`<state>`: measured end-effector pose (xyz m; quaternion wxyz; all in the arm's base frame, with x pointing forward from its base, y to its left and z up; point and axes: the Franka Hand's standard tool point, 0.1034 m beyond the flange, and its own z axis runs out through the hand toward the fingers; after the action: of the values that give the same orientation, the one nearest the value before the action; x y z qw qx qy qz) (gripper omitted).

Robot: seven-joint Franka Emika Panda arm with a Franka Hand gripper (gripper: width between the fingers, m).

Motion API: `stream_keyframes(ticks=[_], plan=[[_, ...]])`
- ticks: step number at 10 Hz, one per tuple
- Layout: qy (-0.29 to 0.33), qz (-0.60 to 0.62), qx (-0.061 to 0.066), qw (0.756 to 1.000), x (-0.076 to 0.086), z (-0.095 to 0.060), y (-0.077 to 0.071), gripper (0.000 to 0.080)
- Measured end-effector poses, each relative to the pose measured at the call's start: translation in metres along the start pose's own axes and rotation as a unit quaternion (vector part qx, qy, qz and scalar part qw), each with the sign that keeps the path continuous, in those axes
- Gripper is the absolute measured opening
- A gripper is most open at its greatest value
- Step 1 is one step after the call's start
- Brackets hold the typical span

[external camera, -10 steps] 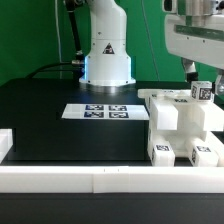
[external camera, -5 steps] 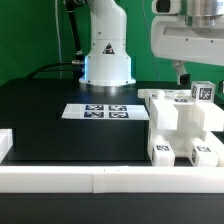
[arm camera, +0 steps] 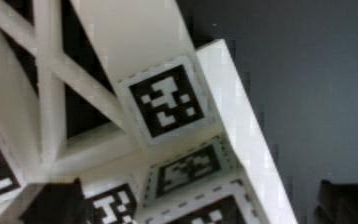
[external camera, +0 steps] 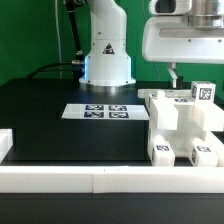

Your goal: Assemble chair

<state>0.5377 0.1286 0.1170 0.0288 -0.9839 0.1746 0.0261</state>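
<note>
The chair (external camera: pixel 182 125) is a chunky white block of joined parts with square tags, standing on the black table at the exterior view's right. A tagged part (external camera: pixel 203 92) sticks up at its top. My gripper (external camera: pixel 185 74) hangs just above the chair's back edge, touching nothing. One finger (external camera: pixel 172 72) shows clearly. In the wrist view the chair's tagged white faces (arm camera: pixel 167 100) fill the left part of the picture. My gripper (arm camera: pixel 197 200) shows as two dark fingertips (arm camera: pixel 51 200) set wide apart at the edge, the chair lying beyond them. The jaws are open and empty.
The marker board (external camera: pixel 100 111) lies flat mid-table. A long white border rail (external camera: pixel 100 181) runs along the front, with another rail piece (external camera: pixel 5 143) at the exterior view's left. The arm's white base (external camera: pixel 107 55) stands at the back.
My gripper has stayed in place, near the chair's top tagged part. The chair has not moved.
</note>
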Motion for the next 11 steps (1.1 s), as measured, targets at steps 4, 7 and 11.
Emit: stream_keyframes(ticks=[4,7,11], plan=[[0.000,-0.074,-0.001,0.997,-0.0001,0.0001,0.0002,0.0528],[0.000,-0.067,0.000,0.998,0.0000,0.0001,0.0002,0.0285],[-0.001,0.023,0.001,1.000,-0.0005,0.0002,-0.0004,0.0285]])
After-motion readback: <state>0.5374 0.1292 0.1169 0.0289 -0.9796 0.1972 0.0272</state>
